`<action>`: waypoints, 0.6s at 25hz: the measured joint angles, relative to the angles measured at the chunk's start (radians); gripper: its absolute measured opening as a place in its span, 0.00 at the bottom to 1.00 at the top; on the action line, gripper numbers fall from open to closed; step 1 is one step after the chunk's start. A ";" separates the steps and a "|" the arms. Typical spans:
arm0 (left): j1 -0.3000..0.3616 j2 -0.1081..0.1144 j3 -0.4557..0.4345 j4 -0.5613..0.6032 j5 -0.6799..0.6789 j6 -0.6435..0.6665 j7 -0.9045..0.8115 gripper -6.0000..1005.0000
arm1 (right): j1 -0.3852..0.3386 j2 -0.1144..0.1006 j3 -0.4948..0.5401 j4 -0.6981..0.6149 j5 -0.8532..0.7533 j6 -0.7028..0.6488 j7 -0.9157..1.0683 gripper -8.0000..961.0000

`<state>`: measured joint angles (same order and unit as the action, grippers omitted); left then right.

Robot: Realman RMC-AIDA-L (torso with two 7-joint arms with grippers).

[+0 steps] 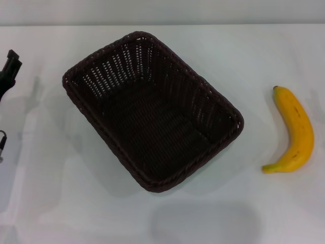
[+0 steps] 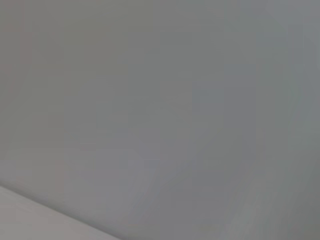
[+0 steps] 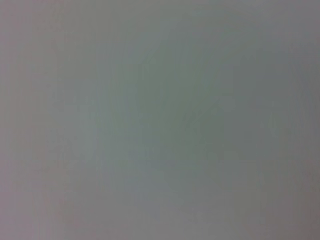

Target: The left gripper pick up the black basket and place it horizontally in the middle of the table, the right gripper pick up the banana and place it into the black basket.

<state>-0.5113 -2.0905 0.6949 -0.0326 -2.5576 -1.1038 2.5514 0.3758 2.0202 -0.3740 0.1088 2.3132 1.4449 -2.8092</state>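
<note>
Left gripper [image 1: 10,68] at the table's [image 1: 61,203] left edge, finger spread impossible to tell, well apart from black basket [image 1: 152,109] lying skewed mid-table, empty, banana [image 1: 293,131] far to its right on the tabletop, right gripper out of sight

My head camera looks forward and steeply down on the black basket [image 1: 152,114], the tabletop [image 1: 61,203] spreading all around it. Both my wrist cameras face plain grey, perhaps an upright wall; I see no shared part.
</note>
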 joint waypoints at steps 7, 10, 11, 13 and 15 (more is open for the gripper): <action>0.002 0.001 0.000 0.001 0.001 -0.005 0.004 0.86 | 0.000 0.000 0.000 0.004 0.000 0.000 0.000 0.91; 0.000 0.002 0.000 0.002 0.001 -0.001 0.006 0.86 | -0.002 0.001 0.000 0.007 0.000 0.011 0.001 0.91; 0.000 0.002 0.000 0.002 0.001 -0.001 0.006 0.86 | -0.005 0.001 0.000 0.007 0.000 0.017 0.001 0.91; 0.000 0.002 -0.002 0.003 0.000 -0.005 0.005 0.86 | -0.008 0.001 0.000 0.008 0.000 0.025 0.001 0.91; 0.000 0.002 -0.005 0.003 -0.004 -0.008 -0.001 0.86 | -0.008 0.002 0.000 0.010 -0.001 0.029 0.002 0.91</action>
<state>-0.5116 -2.0887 0.6904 -0.0292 -2.5613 -1.1121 2.5505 0.3673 2.0218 -0.3743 0.1189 2.3124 1.4742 -2.8076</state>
